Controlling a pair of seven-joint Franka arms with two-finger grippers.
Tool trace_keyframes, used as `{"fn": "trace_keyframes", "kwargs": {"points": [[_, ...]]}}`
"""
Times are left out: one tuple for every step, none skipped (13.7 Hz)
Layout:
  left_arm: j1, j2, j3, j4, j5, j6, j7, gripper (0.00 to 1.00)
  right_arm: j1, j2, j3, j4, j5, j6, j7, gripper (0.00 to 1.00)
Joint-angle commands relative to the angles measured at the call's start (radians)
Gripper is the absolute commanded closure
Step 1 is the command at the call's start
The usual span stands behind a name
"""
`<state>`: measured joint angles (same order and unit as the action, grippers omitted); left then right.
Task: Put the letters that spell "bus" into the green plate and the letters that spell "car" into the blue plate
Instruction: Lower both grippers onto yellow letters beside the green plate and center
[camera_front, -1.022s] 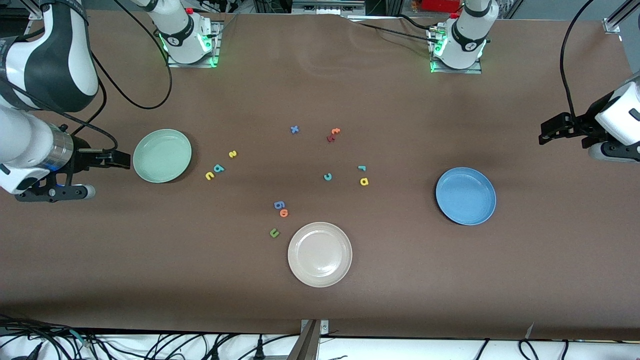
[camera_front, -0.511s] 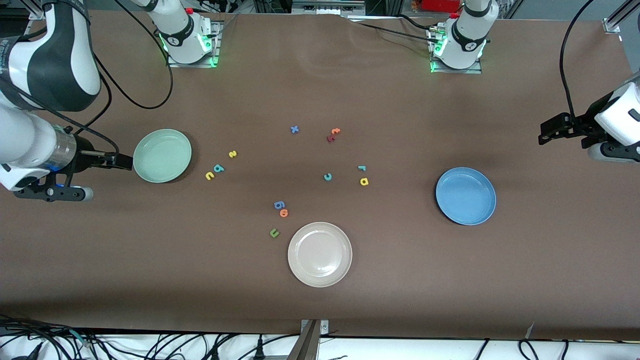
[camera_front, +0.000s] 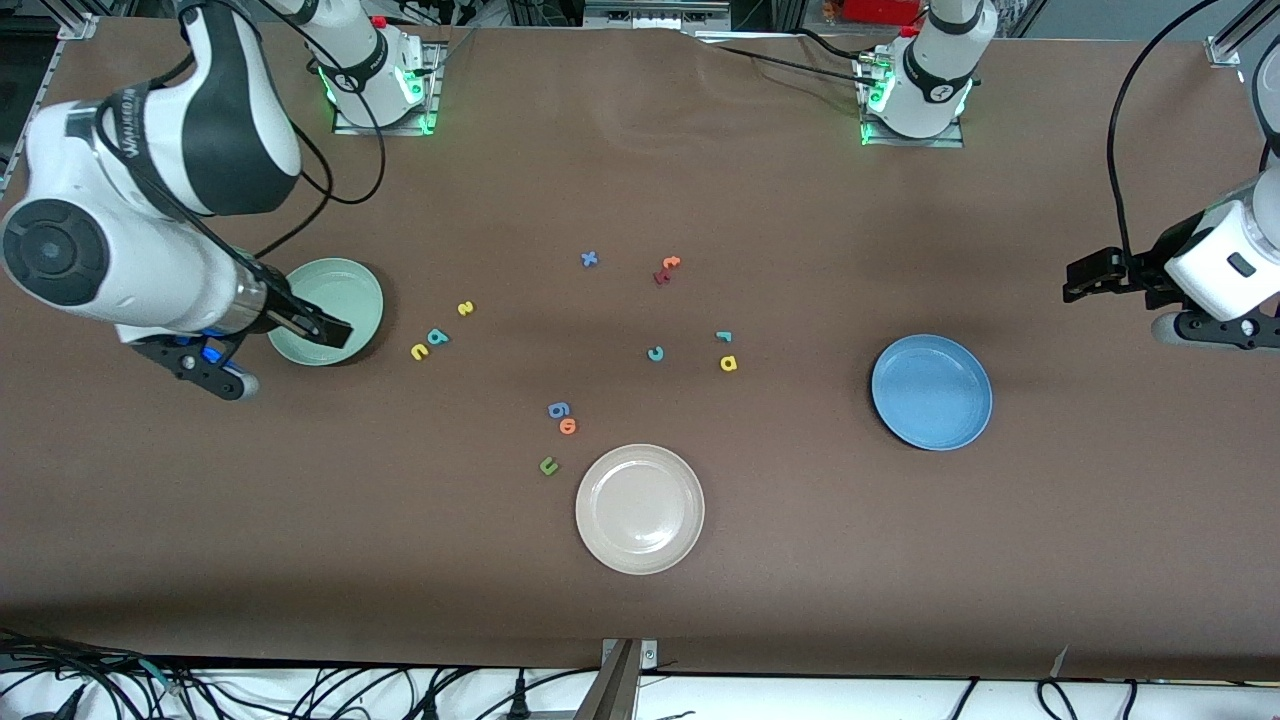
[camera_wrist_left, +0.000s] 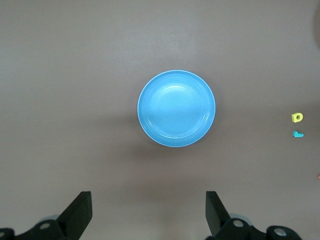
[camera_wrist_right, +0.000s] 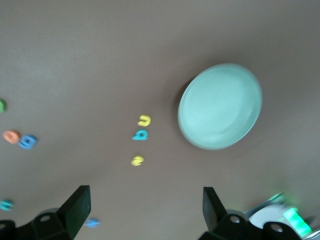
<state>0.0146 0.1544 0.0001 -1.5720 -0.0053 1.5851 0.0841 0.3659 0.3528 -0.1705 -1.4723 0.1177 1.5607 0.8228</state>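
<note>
R gripper (camera_front: 325, 330) swung over green plate (camera_front: 340, 290), empty; both grippers wide apart.

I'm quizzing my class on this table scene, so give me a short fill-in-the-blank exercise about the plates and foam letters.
1. The right gripper hangs over the ____ plate.
2. The plate nearest the front camera is ____ in colour.
3. The blue plate holds ____ letters.
4. Just nearer the front camera than the teal r lies the yellow letter ____.

Missing words: green; beige-white; no; a
</note>
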Motion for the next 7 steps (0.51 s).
{"fn": "trace_keyframes", "kwargs": {"points": [[-0.025, 0.065, -0.014, 0.007, 0.007, -0.002, 0.017, 0.00, -0.005, -0.032, 0.032, -0.132, 0.031, 0.103, 0.152, 0.01], [-0.042, 0.082, -0.019, 0.018, -0.001, 0.006, 0.010, 0.00, -0.005, -0.046, 0.035, -0.190, 0.031, 0.167, 0.179, 0.01], [-0.068, 0.112, -0.025, 0.029, -0.001, 0.006, 0.005, 0.00, -0.005, -0.057, 0.040, -0.247, 0.031, 0.233, 0.190, 0.01], [-0.108, 0.143, -0.028, 0.032, -0.004, 0.009, -0.009, 0.00, -0.005, -0.060, 0.058, -0.290, 0.031, 0.280, 0.206, 0.01], [-0.142, 0.177, -0.029, 0.036, -0.018, 0.038, -0.042, 0.00, -0.005, -0.060, 0.063, -0.327, 0.031, 0.309, 0.229, 0.01], [-0.157, 0.207, -0.028, 0.039, -0.083, 0.118, -0.093, 0.00, -0.005, -0.060, 0.071, -0.373, 0.031, 0.349, 0.239, 0.01], [-0.166, 0.235, -0.032, 0.036, -0.135, 0.201, -0.131, 0.00, -0.005, -0.063, 0.083, -0.429, 0.031, 0.405, 0.248, 0.01]]}}
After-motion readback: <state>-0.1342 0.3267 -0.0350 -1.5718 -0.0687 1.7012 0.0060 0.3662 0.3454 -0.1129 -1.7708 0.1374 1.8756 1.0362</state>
